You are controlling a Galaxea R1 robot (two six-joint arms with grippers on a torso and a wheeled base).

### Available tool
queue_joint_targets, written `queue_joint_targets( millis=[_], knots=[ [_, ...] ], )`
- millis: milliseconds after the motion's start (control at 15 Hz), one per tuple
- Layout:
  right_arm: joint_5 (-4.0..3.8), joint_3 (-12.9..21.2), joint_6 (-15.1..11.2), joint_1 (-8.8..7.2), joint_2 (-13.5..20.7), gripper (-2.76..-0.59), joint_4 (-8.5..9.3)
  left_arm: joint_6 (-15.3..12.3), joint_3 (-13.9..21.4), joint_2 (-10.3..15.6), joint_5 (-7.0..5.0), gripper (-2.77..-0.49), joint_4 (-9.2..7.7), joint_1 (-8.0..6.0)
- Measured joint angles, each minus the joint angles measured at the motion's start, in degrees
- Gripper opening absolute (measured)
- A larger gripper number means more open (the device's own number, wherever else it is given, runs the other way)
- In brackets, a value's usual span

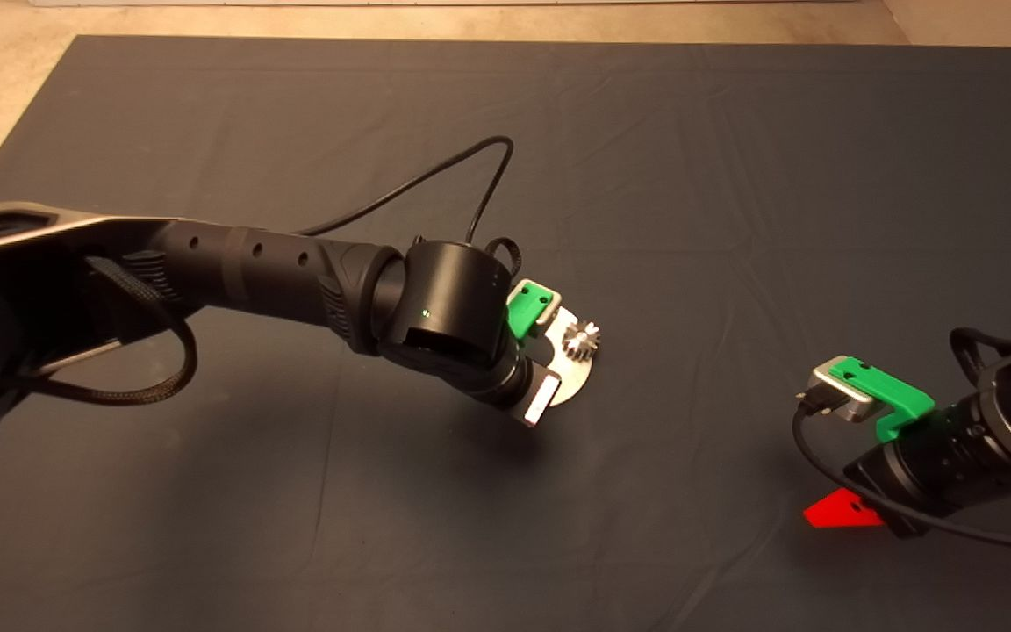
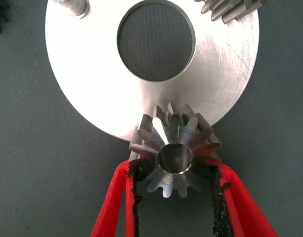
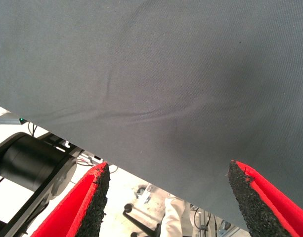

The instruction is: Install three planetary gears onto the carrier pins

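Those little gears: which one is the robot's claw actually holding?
The gear between the left gripper's red fingers, at the disc's edge. The other gear sits on the disc, untouched.

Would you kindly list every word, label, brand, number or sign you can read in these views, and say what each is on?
None: no readable text shows in any view.
The disc, the held gear, the left gripper and the mat bear no lettering.
The right gripper shows none either.

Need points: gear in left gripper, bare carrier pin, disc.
gear in left gripper point(image 2: 173, 158): left wrist view, its hub face.
bare carrier pin point(image 2: 76, 6): left wrist view, its side.
disc point(image 2: 92, 74): left wrist view, bare flat face.
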State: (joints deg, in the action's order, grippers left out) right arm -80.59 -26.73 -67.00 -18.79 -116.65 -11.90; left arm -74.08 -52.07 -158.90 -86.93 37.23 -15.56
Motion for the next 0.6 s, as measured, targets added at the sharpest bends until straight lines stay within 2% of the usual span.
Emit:
queue_joint_targets(
  millis=[133,600],
  knots=[
    [-0.02,0.0,0.0,0.0,0.0,-1.6,-0.01,0.0,-0.46,-0.31,-0.13,-2.56,0.65,0.66],
    [0.02,0.02,-0.01,-0.12,0.0,-1.6,-0.01,0.0,-0.46,-1.57,0.0,-2.56,0.5,0.8]
  ],
)
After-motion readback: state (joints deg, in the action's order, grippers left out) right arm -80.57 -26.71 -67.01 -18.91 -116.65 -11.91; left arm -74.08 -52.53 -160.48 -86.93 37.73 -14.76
